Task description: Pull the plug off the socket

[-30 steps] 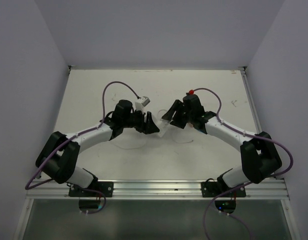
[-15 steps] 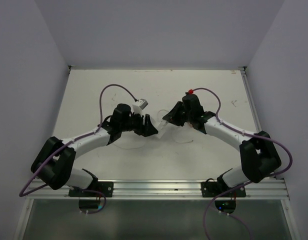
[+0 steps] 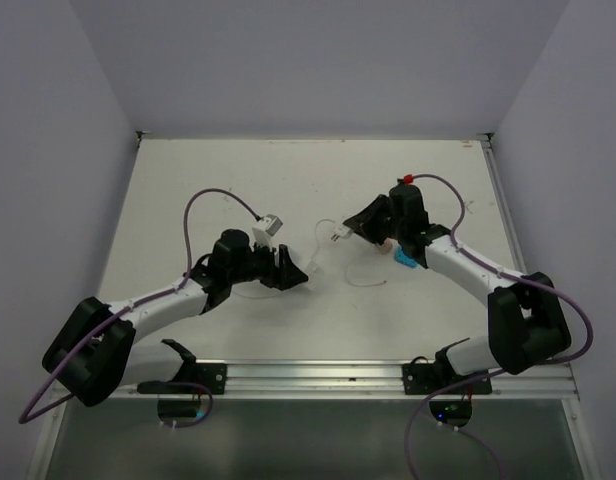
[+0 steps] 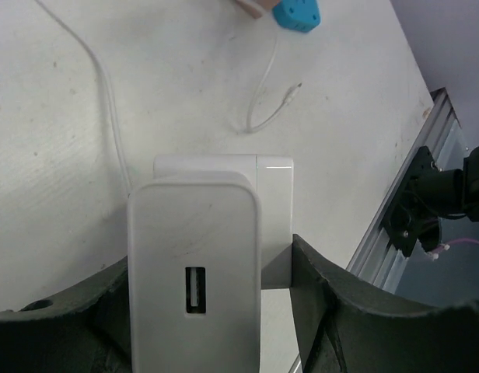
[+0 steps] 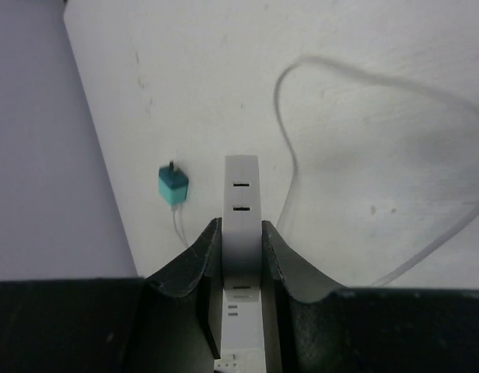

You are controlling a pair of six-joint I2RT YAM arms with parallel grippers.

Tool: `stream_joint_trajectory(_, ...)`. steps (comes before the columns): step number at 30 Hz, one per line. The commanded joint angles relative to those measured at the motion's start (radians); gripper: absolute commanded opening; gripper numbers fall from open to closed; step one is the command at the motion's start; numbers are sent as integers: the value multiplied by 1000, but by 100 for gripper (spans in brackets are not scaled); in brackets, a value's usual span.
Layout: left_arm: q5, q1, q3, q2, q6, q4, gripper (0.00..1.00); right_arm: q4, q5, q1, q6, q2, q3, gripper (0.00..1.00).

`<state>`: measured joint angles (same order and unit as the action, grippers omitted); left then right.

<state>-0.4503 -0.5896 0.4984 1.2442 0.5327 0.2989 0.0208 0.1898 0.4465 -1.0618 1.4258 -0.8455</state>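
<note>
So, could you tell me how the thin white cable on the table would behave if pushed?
Probably floppy: the cable lies in loose curves, so it would likely bend and bunch rather than slide whole. Being so thin, it is probably very light.

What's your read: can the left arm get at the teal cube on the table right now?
Probably not yet. The left gripper is shut on the white charger, so its jaws are full. The teal cube also lies close beside the right arm, which crowds the approach.
</note>
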Motion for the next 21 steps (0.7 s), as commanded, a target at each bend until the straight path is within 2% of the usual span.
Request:
stream_joint_trajectory(1,9,5,-18,-29,24,-10,0,-65,-110,-97,26,-50,10,0)
stream_joint_trajectory(5,21,5,-18,-37,29,-38,0,-59,-121,-152,55,-76,6,0)
stream_joint_trajectory(11,24,5,-18,-71,38,-55,0,-52,-119,-351,140,-97,3,0)
stream_joint_trajectory(15,21,7,-8,-71,44,-57,0,-48,-60,-515,172,-38,-7,0)
stream_joint_trajectory(21,9,5,-6,-65,56,-50,0,-137,82,-580,194,131,-39,0)
